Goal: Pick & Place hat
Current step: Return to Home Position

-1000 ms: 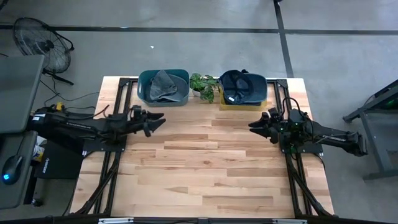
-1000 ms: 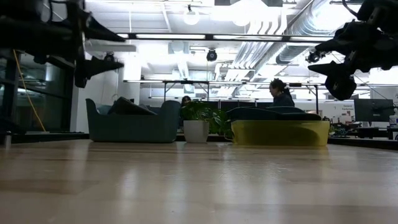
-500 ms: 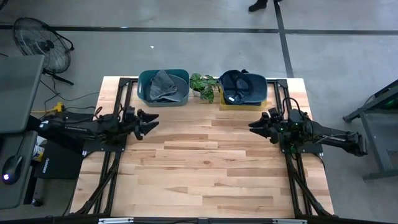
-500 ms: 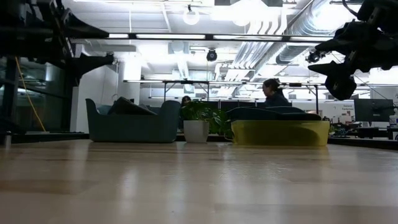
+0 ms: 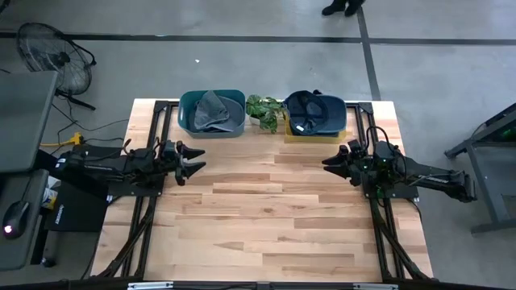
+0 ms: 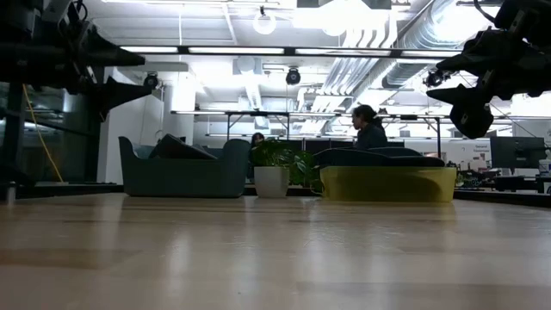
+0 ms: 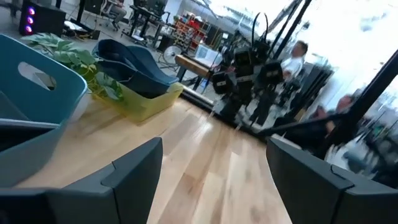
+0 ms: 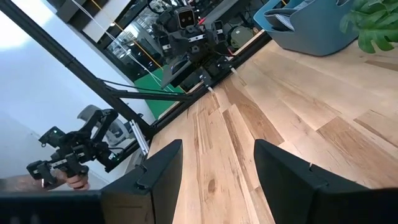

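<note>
A grey hat [image 5: 211,111] lies in a teal bin [image 5: 190,121] at the table's far edge. A dark navy hat [image 5: 313,111] lies in a yellow bin [image 5: 316,133] to its right. My left gripper [image 5: 193,159] hovers open near the table's left edge, pointing level toward the right, short of the teal bin [image 7: 37,106]. My right gripper [image 5: 329,163] hovers open by the right edge, pointing left, on the near side of the yellow bin. Nothing is between either pair of fingers [image 7: 211,174] [image 8: 217,168].
A potted plant [image 5: 264,109] stands between the two bins. Bare wooden tabletop [image 5: 266,217] stretches between the arms and toward the near edge. A person [image 6: 368,129] walks in the room beyond the table.
My left gripper has drawn back toward the table's left edge and rolled a little, staying open with nothing in it. The right arm has kept still. The hats lie as before.
</note>
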Tool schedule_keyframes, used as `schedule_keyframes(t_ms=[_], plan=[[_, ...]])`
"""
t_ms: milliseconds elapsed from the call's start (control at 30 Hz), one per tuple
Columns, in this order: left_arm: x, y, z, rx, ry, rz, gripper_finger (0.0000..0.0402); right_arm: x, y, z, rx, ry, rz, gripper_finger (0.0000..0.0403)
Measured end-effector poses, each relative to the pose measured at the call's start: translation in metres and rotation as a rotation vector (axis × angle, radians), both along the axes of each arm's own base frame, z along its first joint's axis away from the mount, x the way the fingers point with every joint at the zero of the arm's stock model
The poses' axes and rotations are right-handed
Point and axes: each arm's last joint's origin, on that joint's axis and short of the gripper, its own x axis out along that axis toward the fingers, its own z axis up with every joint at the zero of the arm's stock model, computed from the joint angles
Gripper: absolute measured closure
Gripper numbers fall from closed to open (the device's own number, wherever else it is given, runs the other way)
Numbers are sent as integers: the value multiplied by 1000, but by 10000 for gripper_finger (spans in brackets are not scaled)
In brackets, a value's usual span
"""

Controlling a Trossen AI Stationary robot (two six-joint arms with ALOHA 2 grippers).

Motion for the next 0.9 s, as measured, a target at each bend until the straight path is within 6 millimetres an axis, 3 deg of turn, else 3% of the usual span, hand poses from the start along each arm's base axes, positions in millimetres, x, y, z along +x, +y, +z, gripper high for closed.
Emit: schedule_keyframes(t_ms=[200,900], plan=[[0,1,-7,56,84,39,118,0,0,0,-3,0,0,210],[0,1,-5,58,79,19,118,0,0,0,2,0,0,210]])
